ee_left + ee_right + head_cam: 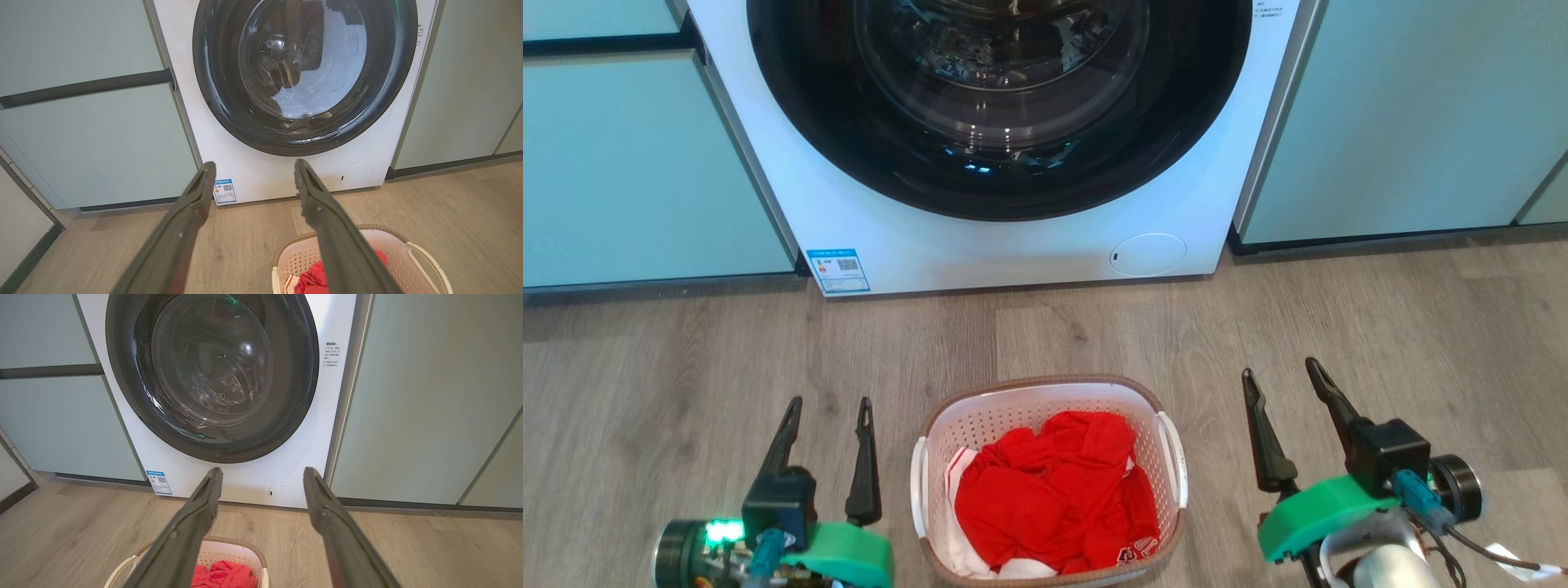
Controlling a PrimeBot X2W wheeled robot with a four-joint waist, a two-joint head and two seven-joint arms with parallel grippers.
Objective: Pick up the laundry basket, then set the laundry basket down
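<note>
The laundry basket (947,425) stands on the wood floor between my two grippers, white with perforated walls, a brown rim and a white handle on each side. Red and white clothes (1054,490) fill it. My left gripper (830,402) hangs open just left of the basket, clear of its left handle. To the basket's right my right gripper (1281,367) is open too, a little further off. In the left wrist view the basket (294,255) lies at the lower right, partly behind one finger; my left gripper (255,168) points at the washer. The right wrist view has the basket (241,549) at the bottom, below my right gripper (261,473).
A white front-loading washing machine (1013,245) with a dark round door stands straight ahead, a short stretch of floor beyond the basket. Pale green cabinet fronts (629,163) flank it on both sides. Bare wood floor (1421,327) lies left and right of the basket.
</note>
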